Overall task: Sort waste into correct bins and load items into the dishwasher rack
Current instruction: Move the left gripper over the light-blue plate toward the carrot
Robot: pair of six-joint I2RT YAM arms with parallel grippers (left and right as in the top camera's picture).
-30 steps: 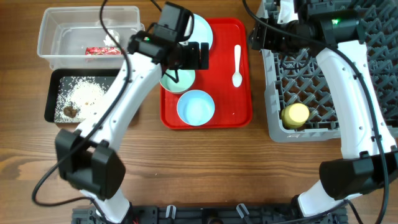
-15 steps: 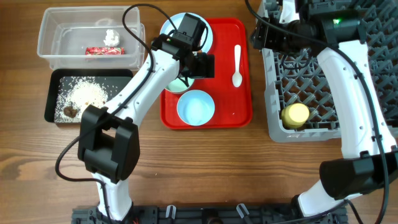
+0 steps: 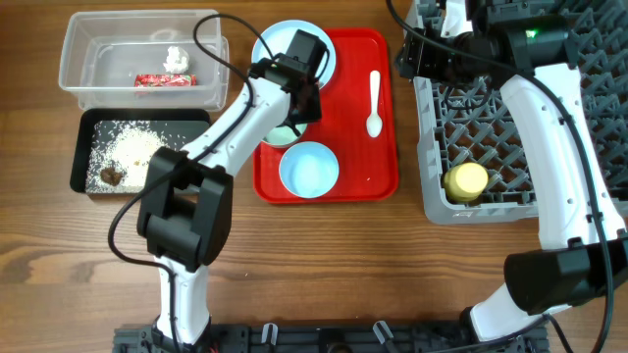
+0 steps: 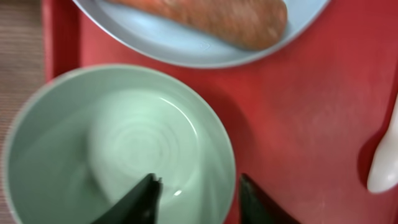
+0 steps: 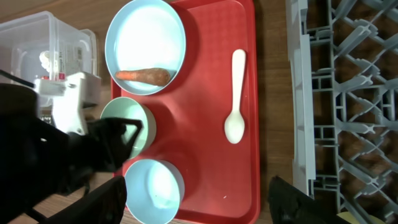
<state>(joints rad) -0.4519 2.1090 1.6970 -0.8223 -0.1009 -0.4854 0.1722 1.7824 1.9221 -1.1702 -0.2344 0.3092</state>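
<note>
Tub (image 3: 98,59): holding the wrapper (image 3: 164,79) and the tissue (image 3: 176,57); this waste is looking sorted.
Black tray (image 3: 80,147): carrying the rice (image 3: 137,149) and the lump (image 3: 111,175); also looking done.
Carrot (image 5: 143,75): lying on the plate (image 5: 145,31) at the far end of the red tray (image 3: 353,147); waiting for a bin.
Rack (image 3: 471,118): holding only the cup (image 3: 466,180), which is sitting near its front edge.
Dishes left: plate, green bowl (image 4: 118,149), blue bowl (image 3: 309,168) and spoon (image 3: 374,101), all sitting on the red tray.
Left gripper (image 4: 198,186): hanging low over the green bowl, jaws parted and straddling its rim, one finger inside and one outside; gripping nothing yet.
Right gripper (image 5: 199,193): hovering over the rack's far left corner, jaws spread wide and carrying nothing.
Progress: nearing half, in my judgement; four of five waste items are appearing binned, one of five dishes racked.
Step in hand: probably taking the green bowl for the rack.
Bench (image 3: 392,255): carrying tub, black tray, red tray and rack.
</note>
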